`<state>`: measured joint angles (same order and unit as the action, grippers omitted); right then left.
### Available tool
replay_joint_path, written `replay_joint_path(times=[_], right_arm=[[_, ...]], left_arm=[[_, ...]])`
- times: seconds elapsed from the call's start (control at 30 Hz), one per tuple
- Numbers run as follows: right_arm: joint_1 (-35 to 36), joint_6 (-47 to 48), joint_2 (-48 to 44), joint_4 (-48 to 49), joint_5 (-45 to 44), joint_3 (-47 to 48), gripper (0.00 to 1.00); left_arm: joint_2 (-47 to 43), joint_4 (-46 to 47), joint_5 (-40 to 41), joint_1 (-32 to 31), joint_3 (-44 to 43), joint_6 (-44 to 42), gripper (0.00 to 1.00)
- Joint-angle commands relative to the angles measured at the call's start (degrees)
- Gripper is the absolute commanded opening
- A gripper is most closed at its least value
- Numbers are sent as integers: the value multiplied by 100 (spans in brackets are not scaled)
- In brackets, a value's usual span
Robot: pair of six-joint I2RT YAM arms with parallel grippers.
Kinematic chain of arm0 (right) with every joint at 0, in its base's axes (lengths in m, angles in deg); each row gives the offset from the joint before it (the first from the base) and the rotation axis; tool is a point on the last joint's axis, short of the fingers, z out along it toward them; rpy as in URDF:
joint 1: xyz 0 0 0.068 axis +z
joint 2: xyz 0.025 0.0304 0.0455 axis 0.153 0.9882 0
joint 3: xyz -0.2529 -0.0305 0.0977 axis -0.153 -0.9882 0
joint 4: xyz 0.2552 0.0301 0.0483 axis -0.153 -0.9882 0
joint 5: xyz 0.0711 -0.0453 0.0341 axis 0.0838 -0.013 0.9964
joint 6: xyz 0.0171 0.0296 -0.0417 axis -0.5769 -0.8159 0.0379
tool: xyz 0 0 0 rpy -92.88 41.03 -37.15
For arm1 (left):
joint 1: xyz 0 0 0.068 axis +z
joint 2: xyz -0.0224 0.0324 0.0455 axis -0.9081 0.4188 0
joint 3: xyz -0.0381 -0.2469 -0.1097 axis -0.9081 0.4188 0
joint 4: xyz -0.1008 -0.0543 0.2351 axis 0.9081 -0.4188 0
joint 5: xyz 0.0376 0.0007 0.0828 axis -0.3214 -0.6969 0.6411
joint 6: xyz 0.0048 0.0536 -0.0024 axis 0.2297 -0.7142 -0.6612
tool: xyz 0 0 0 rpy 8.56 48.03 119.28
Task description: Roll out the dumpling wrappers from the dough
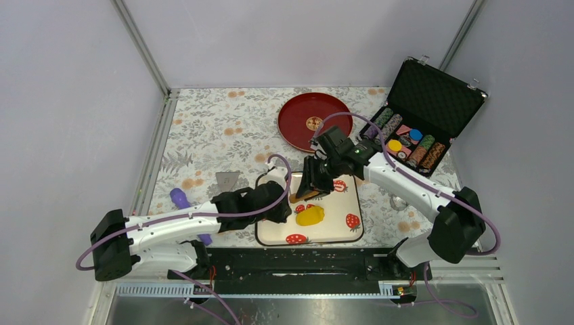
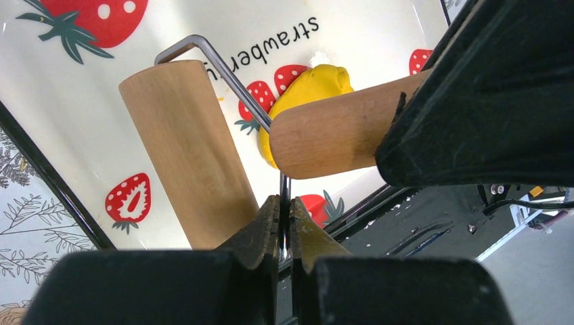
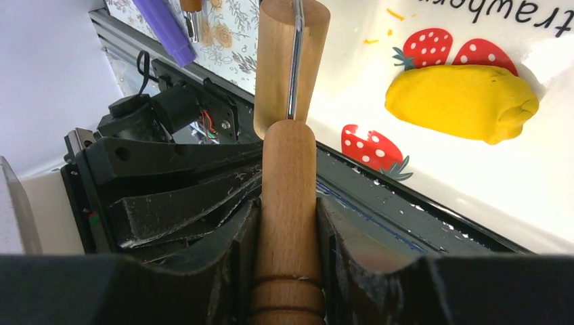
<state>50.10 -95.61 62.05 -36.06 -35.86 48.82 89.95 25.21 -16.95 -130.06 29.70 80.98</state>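
Note:
The dough (image 1: 310, 216) is a bright yellow lump on the strawberry-print tray (image 1: 338, 237); it also shows in the left wrist view (image 2: 313, 84) and the right wrist view (image 3: 464, 101). A small rolling pin hangs above the tray beside the dough: wooden drum (image 2: 189, 149), metal wire frame (image 2: 223, 68), wooden handle (image 3: 288, 183). My left gripper (image 2: 284, 217) is shut on the wire frame. My right gripper (image 3: 288, 223) is shut on the wooden handle. The two grippers (image 1: 298, 200) are close together. No dumpling wrappers are in view.
A red plate (image 1: 315, 122) lies at the back. An open black case of poker chips (image 1: 420, 128) stands at the back right. A purple tool (image 1: 181, 198) and a grey scraper (image 1: 227, 181) lie left of the tray. A black rail (image 1: 304, 261) runs along the near edge.

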Motion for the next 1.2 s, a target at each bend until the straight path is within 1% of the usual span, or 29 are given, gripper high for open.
replay_joint_path(times=[0.0, 0.03, 0.07, 0.1, 0.17, 0.2, 0.23, 0.3, 0.37, 0.47, 0.57, 0.63, 0.77, 0.83, 0.9, 0.93, 1.03, 1.17], right_arm=[[141, 130, -30, -135, -13, 13, 0], [142, 155, -36, -148, -36, 6, 0], [150, 192, -58, -163, -79, -1, 0], [158, 232, -67, -190, -127, -4, 0], [158, 392, -93, -317, -287, 35, 0], [159, 460, -121, -357, -377, 32, 0], [158, 523, -183, -372, -469, 11, 0], [156, 637, -346, -377, -706, -51, 0], [158, 746, -493, -376, -868, -116, 0], [146, 889, -672, -403, -1067, -222, 0], [100, 1017, -816, -537, -1174, -315, 0], [49, 1070, -901, -684, -1246, -341, 0], [-61, 1321, -1008, -1184, -1518, -179, 0], [-78, 1467, -1066, -1370, -1611, -74, 0], [-82, 1595, -1089, -1542, -1676, 43, 0], [-82, 1663, -1084, -1602, -1680, 86, 0], [-85, 1808, -1041, -1698, -1631, 174, 0], [-102, 1836, -982, -1734, -1594, 237, 0]], left_arm=[[-103, 397, 246, -31, -351, 32, 0], [-125, 400, 248, -31, -335, 45, 0], [-145, 406, 246, -32, -324, 67, 4], [-173, 444, 223, -29, -305, 81, 18], [-248, 645, 59, -31, -208, 77, 52], [-293, 761, -33, -31, -157, 94, 65], [-345, 880, -147, -23, -122, 129, 74], [-474, 1239, -509, 37, 12, 249, 86], [-619, 1704, -1018, 236, 229, 450, 88], [-871, 2339, -1900, 769, 652, 831, 89], [-1194, 2519, -2459, 1441, 1040, 1057, 88], [-1405, 2175, -2707, 1954, 1187, 1024, 87], [-1692, 828, -2867, 3058, 1229, 623, 82], [-1620, 96, -2703, 3431, 1137, 263, 77], [-1369, -355, -2638, 3761, 1105, -54, 73], [-1194, -440, -2689, 3873, 1129, -160, 71], [-625, -135, -3065, 4076, 1333, -295, 65], [-148, 310, -3265, 4117, 1526, -271, 56]])
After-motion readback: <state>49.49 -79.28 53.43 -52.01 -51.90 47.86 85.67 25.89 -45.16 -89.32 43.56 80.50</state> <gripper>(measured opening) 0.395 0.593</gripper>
